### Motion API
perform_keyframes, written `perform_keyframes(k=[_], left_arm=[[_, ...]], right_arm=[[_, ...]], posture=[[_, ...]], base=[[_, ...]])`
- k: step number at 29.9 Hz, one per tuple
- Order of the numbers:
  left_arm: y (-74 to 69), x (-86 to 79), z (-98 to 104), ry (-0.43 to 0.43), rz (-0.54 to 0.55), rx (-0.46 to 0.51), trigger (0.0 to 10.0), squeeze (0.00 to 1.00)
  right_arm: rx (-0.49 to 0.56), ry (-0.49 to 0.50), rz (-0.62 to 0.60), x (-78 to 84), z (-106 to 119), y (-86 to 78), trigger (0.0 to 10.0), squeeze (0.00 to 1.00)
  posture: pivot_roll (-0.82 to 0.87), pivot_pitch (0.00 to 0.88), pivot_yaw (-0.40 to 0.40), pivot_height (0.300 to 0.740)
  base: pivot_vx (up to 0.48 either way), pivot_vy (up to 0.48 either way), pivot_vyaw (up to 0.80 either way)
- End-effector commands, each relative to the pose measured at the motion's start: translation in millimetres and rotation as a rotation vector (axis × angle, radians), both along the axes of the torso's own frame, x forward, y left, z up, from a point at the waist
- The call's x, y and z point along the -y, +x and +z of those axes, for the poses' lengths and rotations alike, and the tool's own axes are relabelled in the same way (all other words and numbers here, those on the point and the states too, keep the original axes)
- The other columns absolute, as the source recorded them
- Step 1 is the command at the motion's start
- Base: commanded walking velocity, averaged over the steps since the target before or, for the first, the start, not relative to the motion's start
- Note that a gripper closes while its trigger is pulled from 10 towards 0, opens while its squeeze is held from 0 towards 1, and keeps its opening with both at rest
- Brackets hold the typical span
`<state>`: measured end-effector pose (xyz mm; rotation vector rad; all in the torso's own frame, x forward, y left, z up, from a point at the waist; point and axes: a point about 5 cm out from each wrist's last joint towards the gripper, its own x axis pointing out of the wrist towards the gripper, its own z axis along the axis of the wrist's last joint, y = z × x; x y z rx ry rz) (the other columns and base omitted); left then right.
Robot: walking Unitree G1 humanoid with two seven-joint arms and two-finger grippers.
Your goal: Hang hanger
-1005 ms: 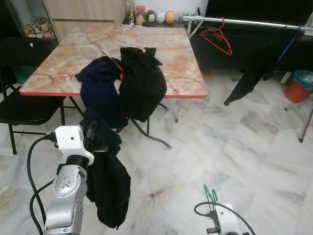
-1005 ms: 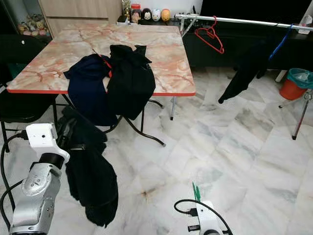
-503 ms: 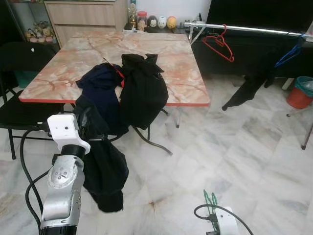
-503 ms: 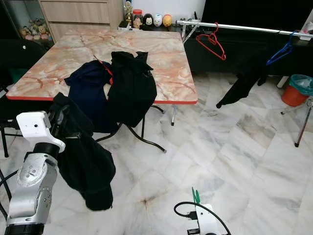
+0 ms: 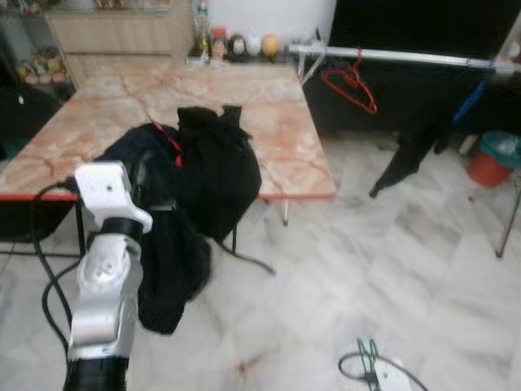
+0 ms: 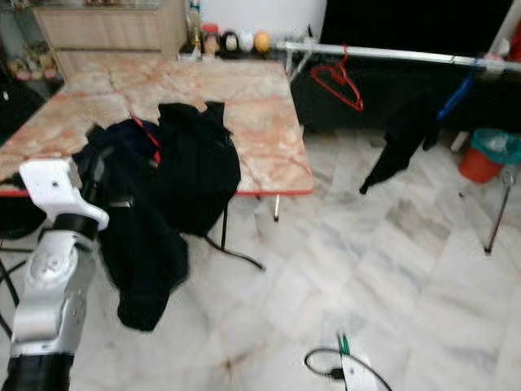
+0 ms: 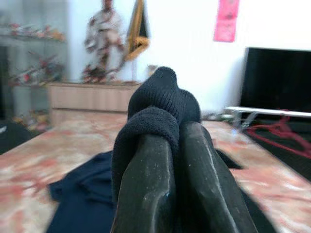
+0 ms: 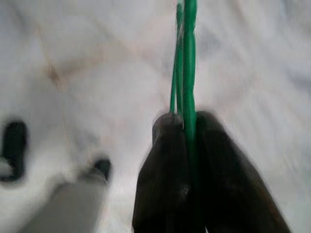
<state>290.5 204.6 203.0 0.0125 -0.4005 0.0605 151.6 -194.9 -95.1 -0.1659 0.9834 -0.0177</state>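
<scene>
**A:** What could go wrong?

**B:** The left gripper (image 7: pixel 187 160) is squeezed tight on a black garment (image 5: pixel 167 261). It hangs low, so it could slip off or drag on the marble floor (image 5: pixel 391 269).

**A:** And the hanger?

**B:** The right gripper (image 8: pixel 187 145) pinches a thin green hanger (image 8: pixel 187 58), down near the floor. It could twist loose.

**A:** What's around?

**B:** A pink table (image 5: pixel 277 114) with 2 dark clothes, then a rail (image 5: pixel 407 57) with 1 red hanger (image 5: pixel 348 84), well apart.

- Two garments (image 5: pixel 203 167) lie heaped on the table (image 5: pixel 277 114), draping over its near edge.
- Behind the table, small jars (image 5: pixel 236 42) stand in a row.
- Right of the table runs a rail (image 5: pixel 407 57); a hanger (image 5: pixel 350 81) hangs on it.
- Farther right of the table, a bin (image 5: pixel 492 159) stands on the floor (image 5: pixel 366 269).
</scene>
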Motion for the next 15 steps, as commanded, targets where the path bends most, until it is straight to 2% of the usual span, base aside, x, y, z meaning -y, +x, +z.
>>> perform_keyframes(k=[1, 8, 13, 15], left_arm=[[0.7, 6.4, 10.9, 0.003, -0.024, 0.042, 10.0, 0.0], [2.4, 3.7, 20.4, 0.006, -0.014, 0.07, 10.0, 0.0], [4.3, 4.2, 26.2, 0.015, -0.014, 0.081, 10.0, 0.0], [4.1, 1.0, 31.1, 0.017, -0.007, 0.095, 10.0, 0.0]], right_arm=[[-0.005, -0.011, -0.01, 5.9, -0.1, -2.6, 10.0, 0.0], [-0.009, 0.014, 0.029, -1.7, -1.3, -3.4, 10.0, 0.0], [-0.002, 0.025, 0.029, -3.2, -1.1, -2.7, 10.0, 0.0], [0.002, 0.044, -0.008, -3.1, -1.4, -3.6, 10.0, 0.0]], posture=[[0.09, 0.0, -0.038, 0.74], [0.12, 0.0, -0.046, 0.74], [0.12, 0.0, -0.045, 0.74], [0.12, 0.0, -0.047, 0.74]], base=[[0.341, 0.0, 0.0], [0.341, 0.0, 0.0], [0.343, 0.0, 0.8], [0.341, 0.0, 0.0]])
